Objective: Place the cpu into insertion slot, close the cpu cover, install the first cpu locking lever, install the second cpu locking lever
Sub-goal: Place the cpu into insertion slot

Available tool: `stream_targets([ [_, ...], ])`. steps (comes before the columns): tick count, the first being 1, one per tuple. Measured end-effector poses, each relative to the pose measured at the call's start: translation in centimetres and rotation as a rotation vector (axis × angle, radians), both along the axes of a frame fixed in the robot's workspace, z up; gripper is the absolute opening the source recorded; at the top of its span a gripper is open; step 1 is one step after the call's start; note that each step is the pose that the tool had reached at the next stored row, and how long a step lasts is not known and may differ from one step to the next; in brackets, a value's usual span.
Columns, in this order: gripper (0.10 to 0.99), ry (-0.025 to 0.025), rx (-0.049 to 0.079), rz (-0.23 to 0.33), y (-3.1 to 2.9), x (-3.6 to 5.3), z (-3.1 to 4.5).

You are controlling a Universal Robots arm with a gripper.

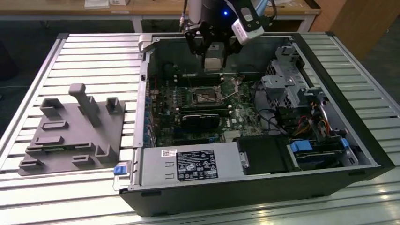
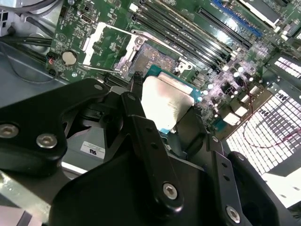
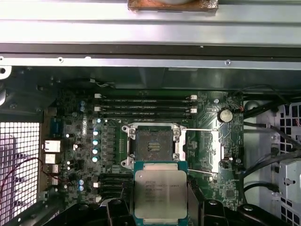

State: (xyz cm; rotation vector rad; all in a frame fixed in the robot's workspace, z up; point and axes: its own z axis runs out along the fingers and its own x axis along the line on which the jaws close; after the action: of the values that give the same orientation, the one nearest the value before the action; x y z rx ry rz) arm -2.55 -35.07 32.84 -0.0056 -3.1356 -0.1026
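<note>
My gripper [image 1: 214, 55] hangs over the back of the open computer case, shut on the cpu [image 1: 214, 64]. In both wrist views the cpu [image 3: 160, 193] [image 2: 164, 106] is a flat square chip with a pale silvery top and a green edge, clamped between the black fingers [image 3: 195, 202]. The insertion slot [image 3: 153, 146] [image 2: 155, 56] [image 1: 203, 96] is a dark square socket on the green motherboard, bare inside, and the cpu sits above and to one side of it. The cpu cover [image 3: 212, 141] [image 2: 94, 37] is swung open beside the socket. Two thin locking levers [image 3: 200, 130] stand released.
Memory slots [image 3: 146, 106] run close beside the socket. A black graphics card [image 1: 200, 119] lies nearer the front. The drive cage [image 1: 291, 84] and cables fill the exterior view's right, and the power supply [image 1: 187, 166] sits in front. A grey fixture plate [image 1: 72, 133] rests on the slatted table.
</note>
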Motion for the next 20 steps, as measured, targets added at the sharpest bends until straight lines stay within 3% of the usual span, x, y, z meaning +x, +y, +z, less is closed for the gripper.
stream_targets([
  [20, 0.537, -0.0025, 0.000, 0.001, 1.18, -0.59, -2.05],
])
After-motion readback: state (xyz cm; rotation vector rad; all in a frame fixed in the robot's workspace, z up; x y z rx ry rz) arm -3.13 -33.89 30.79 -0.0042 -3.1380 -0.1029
